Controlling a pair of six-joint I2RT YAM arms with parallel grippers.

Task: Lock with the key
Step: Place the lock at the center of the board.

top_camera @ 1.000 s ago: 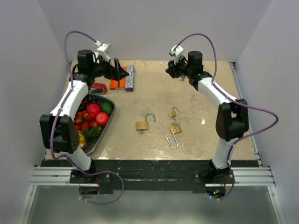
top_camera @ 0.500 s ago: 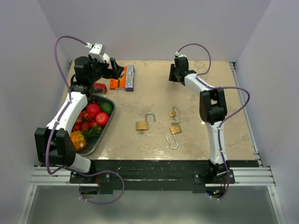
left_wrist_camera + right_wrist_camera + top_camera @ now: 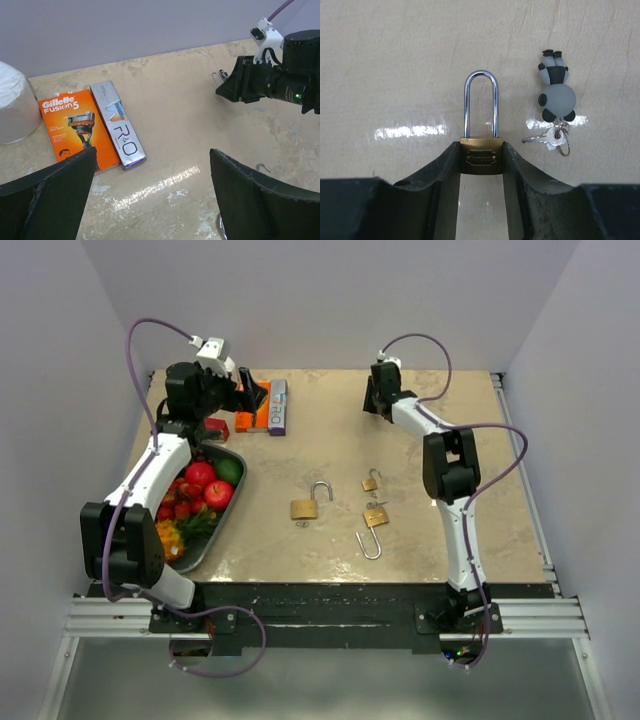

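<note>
**Mia:** Where is the padlock?

**Tom:** The padlock [image 3: 481, 159] lies flat on the table [image 3: 395, 60], way at the back near the wall. Its gold body sits right between the two fingers [image 3: 442, 172] of the right gripper [image 3: 481, 150].

**Mia:** Do the fingers touch it?

**Tom:** Yes. One finger presses on each side of the gold body, so they pinch it. The silver loop sticks out past the fingertips, and both of its legs go into the body.

**Mia:** And the keys?

**Tom:** The keys [image 3: 551, 137] lie on the table just beside the padlock, on the outer side of one finger. They do not touch the lock or the finger. They hang on a ring with a little panda charm [image 3: 556, 97]. The panda lies a bit farther out, next to the loop.

**Mia:** What about the other arm?

**Tom:** The left gripper [image 3: 152, 152] hangs above the back left part of the table. Its fingers [image 3: 55, 195] are spread wide and hold nothing. Below it lie an orange razor pack [image 3: 70, 127] and a long silver box [image 3: 117, 130], right next to each other. A white round thing [image 3: 12, 117] sits near the pack.

**Mia:** Anything else?

**Tom:** Three more locks lie in the middle of the table, well apart from the right gripper. There is a big lock [image 3: 305, 506], a small lock [image 3: 371, 481] and a third lock [image 3: 375, 517]. The big one and the third one have their loops swung open. A tray [image 3: 207, 543] full of fruit sits by the left edge.
</note>
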